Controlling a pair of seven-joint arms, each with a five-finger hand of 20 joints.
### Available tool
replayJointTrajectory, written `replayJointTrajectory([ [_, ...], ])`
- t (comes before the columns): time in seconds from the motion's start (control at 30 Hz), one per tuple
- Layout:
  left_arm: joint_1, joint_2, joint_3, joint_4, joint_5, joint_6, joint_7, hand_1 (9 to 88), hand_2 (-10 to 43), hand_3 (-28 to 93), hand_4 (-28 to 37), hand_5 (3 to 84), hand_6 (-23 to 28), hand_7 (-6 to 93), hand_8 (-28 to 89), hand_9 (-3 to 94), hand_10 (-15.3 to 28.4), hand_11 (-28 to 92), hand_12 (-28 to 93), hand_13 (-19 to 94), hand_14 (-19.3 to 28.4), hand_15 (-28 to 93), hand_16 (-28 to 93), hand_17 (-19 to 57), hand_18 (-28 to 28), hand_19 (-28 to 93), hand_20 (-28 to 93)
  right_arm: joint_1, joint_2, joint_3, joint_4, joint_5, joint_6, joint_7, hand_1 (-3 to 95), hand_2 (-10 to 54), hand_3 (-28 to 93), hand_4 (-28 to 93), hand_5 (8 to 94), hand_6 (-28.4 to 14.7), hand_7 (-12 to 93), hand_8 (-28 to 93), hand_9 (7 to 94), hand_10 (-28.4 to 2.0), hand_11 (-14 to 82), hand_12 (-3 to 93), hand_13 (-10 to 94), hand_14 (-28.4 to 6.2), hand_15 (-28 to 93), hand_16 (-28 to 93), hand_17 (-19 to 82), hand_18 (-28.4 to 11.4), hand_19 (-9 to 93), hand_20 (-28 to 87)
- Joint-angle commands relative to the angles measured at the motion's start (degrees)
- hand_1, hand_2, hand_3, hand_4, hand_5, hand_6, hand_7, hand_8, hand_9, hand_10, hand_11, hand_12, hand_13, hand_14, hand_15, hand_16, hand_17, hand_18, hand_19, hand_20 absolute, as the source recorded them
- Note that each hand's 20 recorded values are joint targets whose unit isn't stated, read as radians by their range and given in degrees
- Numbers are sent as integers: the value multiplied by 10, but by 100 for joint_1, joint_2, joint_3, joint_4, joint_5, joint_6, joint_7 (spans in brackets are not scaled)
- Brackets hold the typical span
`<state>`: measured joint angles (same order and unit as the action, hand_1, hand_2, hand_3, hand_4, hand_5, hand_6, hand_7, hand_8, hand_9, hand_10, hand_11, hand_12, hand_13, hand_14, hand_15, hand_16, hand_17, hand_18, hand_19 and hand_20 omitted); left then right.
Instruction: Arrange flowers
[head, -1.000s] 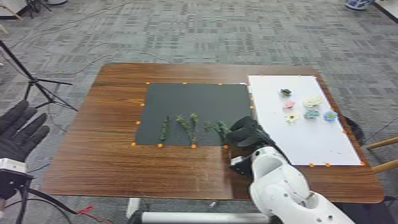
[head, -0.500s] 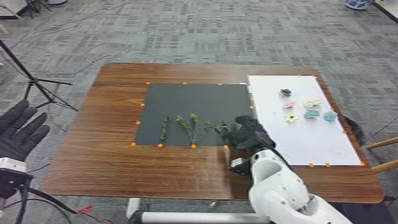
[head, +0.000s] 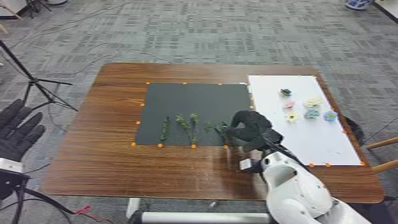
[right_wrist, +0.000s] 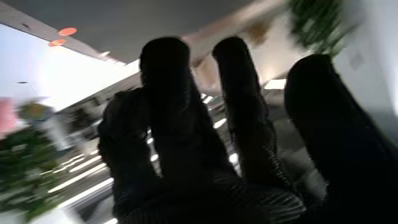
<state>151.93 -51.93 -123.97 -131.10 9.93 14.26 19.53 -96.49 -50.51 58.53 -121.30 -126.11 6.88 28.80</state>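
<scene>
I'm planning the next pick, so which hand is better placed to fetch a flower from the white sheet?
Right, I'd judge. The right hand is at the near right corner of the dark sheet, beside the white sheet with the flowers. The left hand is off the table, beyond its left edge.

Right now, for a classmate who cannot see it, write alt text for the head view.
A robot's right hand is beside the rightmost of three green sprigs on a dark mat on a brown table. Small flowers lie on a white sheet to the right; the open left hand is beyond the table's left edge.
</scene>
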Motion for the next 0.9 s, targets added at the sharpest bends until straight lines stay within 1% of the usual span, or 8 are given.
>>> replayJointTrajectory([
  [0.03, 90, -79, -27, -63, 34, -18, 27, 255, 146, 693, -274, 362, 79, 84, -56, 285, 125, 106, 151, 218, 134, 196, 2, -28, 112, 157, 132, -308, 214, 411, -339, -113, -1346, 49, 358, 37, 743, -216, 541, -45, 419, 59, 502, -245, 172, 174, 522, -192, 671, 268, 291, -266, 857, 401],
  [0.13, 95, -78, -37, -70, 51, -34, 32, 255, 146, 693, -275, 361, 78, 85, -56, 285, 125, 105, 150, 218, 134, 197, 2, -28, 113, 157, 133, -368, 216, 512, -405, -36, -1572, 100, 367, 38, 727, -215, 583, -44, 416, 84, 496, -246, 173, 178, 509, -197, 679, 271, 284, -269, 850, 415],
  [0.33, 103, -93, -55, -82, 46, -5, 33, 255, 146, 692, -275, 361, 79, 84, -57, 286, 126, 107, 151, 217, 134, 198, 2, -29, 112, 151, 131, -427, 65, 736, -459, 223, -2218, -19, 373, 56, 714, -210, 630, -42, 391, 86, 509, -241, 184, 181, 504, -200, 683, 273, 281, -269, 843, 425],
  [0.43, 97, -108, -43, -86, 45, 3, 30, 255, 146, 692, -276, 362, 79, 84, -56, 286, 126, 107, 150, 217, 134, 198, 2, -30, 112, 151, 132, -432, -1, 756, -450, 257, -2376, -60, 375, 59, 711, -209, 638, -42, 384, 94, 511, -239, 187, 181, 503, -201, 684, 275, 278, -270, 839, 429],
  [0.7, 85, -91, -35, -85, 43, 11, 3, 256, 147, 691, -278, 362, 79, 85, -56, 286, 126, 108, 150, 218, 134, 198, 2, -31, 112, 152, 133, -432, -185, 884, -467, 475, -2915, -146, 368, 76, 714, -206, 687, -41, 353, 84, 563, -229, 203, 185, 507, -205, 684, 284, 278, -272, 833, 439],
  [0.73, 79, -82, -31, -80, 41, 18, 2, 255, 147, 691, -278, 362, 79, 85, -56, 286, 126, 108, 150, 218, 134, 198, 2, -31, 112, 152, 133, -423, -195, 882, -451, 507, -2932, -157, 366, 78, 714, -205, 691, -41, 338, 72, 569, -227, 207, 188, 508, -205, 684, 286, 278, -272, 832, 441],
  [0.83, 67, -55, -20, -67, 28, 13, -9, 255, 147, 692, -277, 361, 79, 85, -56, 286, 125, 108, 150, 218, 134, 198, 2, -31, 112, 152, 132, -395, -213, 839, -412, 504, -2941, -151, 345, 101, 728, -198, 697, -38, 204, -44, 585, -222, 216, 192, 510, -205, 681, 299, 277, -275, 826, 449],
  [0.9, 72, -49, -20, -71, 18, 32, -11, 255, 147, 692, -278, 361, 79, 85, -56, 286, 126, 109, 150, 217, 134, 199, 2, -31, 112, 152, 132, -379, -240, 807, -389, 507, -2939, -169, 339, 109, 732, -192, 697, -37, 176, -93, 596, -217, 219, 193, 511, -206, 680, 302, 276, -275, 824, 451],
])
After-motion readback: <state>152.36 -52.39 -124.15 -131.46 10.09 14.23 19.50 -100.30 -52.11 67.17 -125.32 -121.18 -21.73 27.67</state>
